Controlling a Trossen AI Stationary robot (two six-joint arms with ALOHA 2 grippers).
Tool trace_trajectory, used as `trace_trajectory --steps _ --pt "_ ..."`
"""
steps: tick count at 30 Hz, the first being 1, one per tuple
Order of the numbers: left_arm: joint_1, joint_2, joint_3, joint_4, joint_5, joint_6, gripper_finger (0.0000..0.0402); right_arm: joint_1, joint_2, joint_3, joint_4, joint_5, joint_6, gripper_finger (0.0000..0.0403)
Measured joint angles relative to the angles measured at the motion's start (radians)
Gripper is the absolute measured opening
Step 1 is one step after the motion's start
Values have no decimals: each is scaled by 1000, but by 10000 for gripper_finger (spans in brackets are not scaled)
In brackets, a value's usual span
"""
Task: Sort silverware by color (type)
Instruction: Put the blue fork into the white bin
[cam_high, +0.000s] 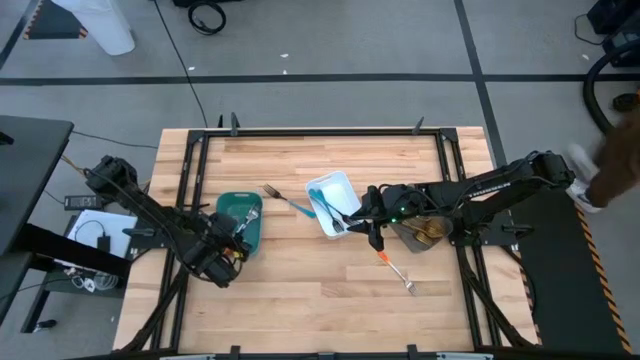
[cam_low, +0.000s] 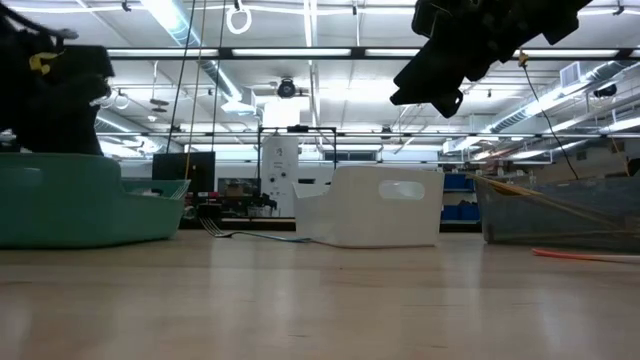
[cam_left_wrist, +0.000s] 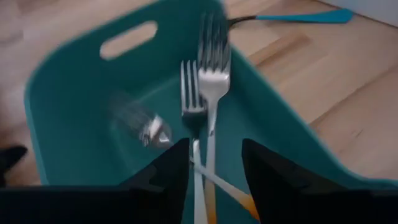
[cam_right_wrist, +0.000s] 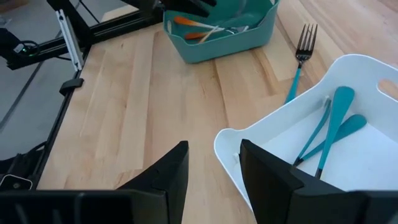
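Jaws of both grippers, left (cam_left_wrist: 214, 180) and right (cam_right_wrist: 213, 177), released; fork (cam_high: 396, 267) lower right on worktop (cam_high: 300, 300): light, stiff, slippery, best pinched mid-handle.

left tray (cam_high: 238, 206): teal
middle tray (cam_high: 338, 186): white
right tray (cam_high: 409, 237): grey-brown
loose fork (cam_high: 284, 198): blue handle
surface (cam_high: 320, 290): light wood grain

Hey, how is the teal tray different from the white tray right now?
The teal tray holds orange-handled silverware; the white tray holds blue-handled pieces. The teal tray sits under the left claw, whose fingers stand apart; the white tray lies mid-table beside the right claw, also open. A blue fork lies on the wood between them. Both are rectangular tubs with handle cut-outs.
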Motion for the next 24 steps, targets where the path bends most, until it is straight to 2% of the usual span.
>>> trace_trajectory --steps 7,14,19,24 --pt "61 0 100 -18 13 212 145 0 0 0 0 25 0 150" --pt "190 0 124 156 115 515 144 1 0 0 0 50 1 150" --pt "274 0 124 268 123 717 144 7 0 0 0 52 19 149" --pt "359 0 124 359 185 891 144 32 0 0 0 92 19 143"
